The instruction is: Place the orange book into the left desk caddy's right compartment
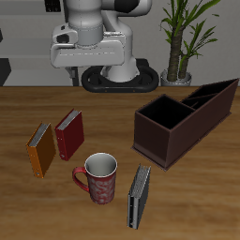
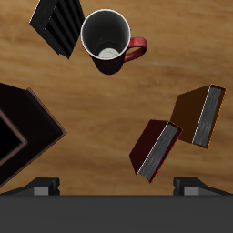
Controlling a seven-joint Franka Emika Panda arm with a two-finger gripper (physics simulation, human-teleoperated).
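Note:
The orange book (image 1: 39, 150) stands on the table at the left, beside a dark red book (image 1: 69, 134). In the wrist view the orange book (image 2: 202, 114) shows its pale page edges. The left desk caddy (image 1: 165, 141), a dark maroon-brown open-top box with dividers, sits apart from the books on the other side of the table; one corner shows in the wrist view (image 2: 27, 136). My gripper (image 1: 86, 73) hangs high above the table, farther back than the books. In the wrist view the gripper (image 2: 116, 187) has its fingers wide apart and holds nothing.
A red and white mug (image 1: 97, 176) (image 2: 109, 41) stands near the front edge. A dark grey book (image 1: 139, 195) (image 2: 59, 23) stands beside it. The dark red book (image 2: 153, 150) is close to the orange one. A potted plant (image 1: 183, 37) stands behind the caddy.

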